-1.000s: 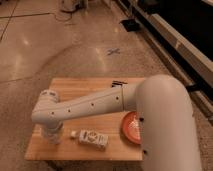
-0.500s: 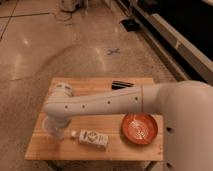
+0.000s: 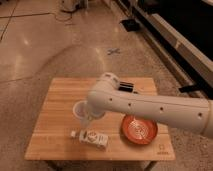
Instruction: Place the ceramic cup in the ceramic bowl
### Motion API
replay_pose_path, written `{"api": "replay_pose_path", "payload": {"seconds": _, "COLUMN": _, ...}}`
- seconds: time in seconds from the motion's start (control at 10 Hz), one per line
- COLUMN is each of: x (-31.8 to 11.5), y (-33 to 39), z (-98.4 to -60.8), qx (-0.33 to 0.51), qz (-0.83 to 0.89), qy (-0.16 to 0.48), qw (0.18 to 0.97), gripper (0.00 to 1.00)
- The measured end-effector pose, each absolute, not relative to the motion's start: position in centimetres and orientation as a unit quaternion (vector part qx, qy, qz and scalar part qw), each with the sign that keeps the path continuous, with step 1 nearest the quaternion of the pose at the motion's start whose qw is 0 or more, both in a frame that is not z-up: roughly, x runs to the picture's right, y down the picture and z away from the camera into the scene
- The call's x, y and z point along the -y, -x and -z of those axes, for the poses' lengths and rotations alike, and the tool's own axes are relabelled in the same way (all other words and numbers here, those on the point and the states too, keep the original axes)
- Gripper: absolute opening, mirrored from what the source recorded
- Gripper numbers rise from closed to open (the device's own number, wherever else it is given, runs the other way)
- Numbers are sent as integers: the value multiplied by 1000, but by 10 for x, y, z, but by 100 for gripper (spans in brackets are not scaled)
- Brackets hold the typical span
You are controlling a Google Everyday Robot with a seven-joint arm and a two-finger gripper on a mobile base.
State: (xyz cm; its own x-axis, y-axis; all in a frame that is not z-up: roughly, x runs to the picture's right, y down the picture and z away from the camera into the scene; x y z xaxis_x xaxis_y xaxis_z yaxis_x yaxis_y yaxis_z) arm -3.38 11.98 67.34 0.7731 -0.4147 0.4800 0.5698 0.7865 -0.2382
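The ceramic cup [image 3: 78,109], small, white and round, is over the middle of the wooden table [image 3: 55,100], its open mouth showing. My gripper [image 3: 88,114] is at the end of the white arm that reaches in from the right. It is right against the cup's right side, and the arm's bulk hides most of it. The ceramic bowl [image 3: 139,129], orange-red with lighter streaks, sits on the table's front right, to the right of the cup and apart from it. The cup is held above the table.
A white carton with a printed label [image 3: 92,137] lies on its side near the front edge, just below the cup. A dark object [image 3: 126,87] sits at the table's back right. Speckled floor surrounds the table, with dark shelving along the right.
The end of the arm has moved right from the table's left part to its middle, nearer the bowl. The cup has moved along with it, held in my gripper.
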Motion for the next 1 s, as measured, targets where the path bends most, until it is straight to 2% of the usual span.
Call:
{"api": "replay_pose_path", "payload": {"seconds": 0.4, "x": -120, "y": -89, "z": -678, "qx": 156, "qz": 174, "qy": 204, "qw": 951, "gripper": 0}}
{"api": "replay_pose_path", "payload": {"seconds": 0.8, "x": -124, "y": -164, "z": -712, "qx": 115, "qz": 107, "qy": 216, "qw": 964, "gripper": 1}}
{"api": "replay_pose_path", "payload": {"seconds": 0.9, "x": -124, "y": -175, "z": -718, "qx": 109, "qz": 99, "qy": 216, "qw": 965, "gripper": 6}}
{"api": "replay_pose_path", "payload": {"seconds": 1.0, "x": -125, "y": -186, "z": -726, "qx": 101, "qz": 96, "qy": 212, "qw": 967, "gripper": 18}}
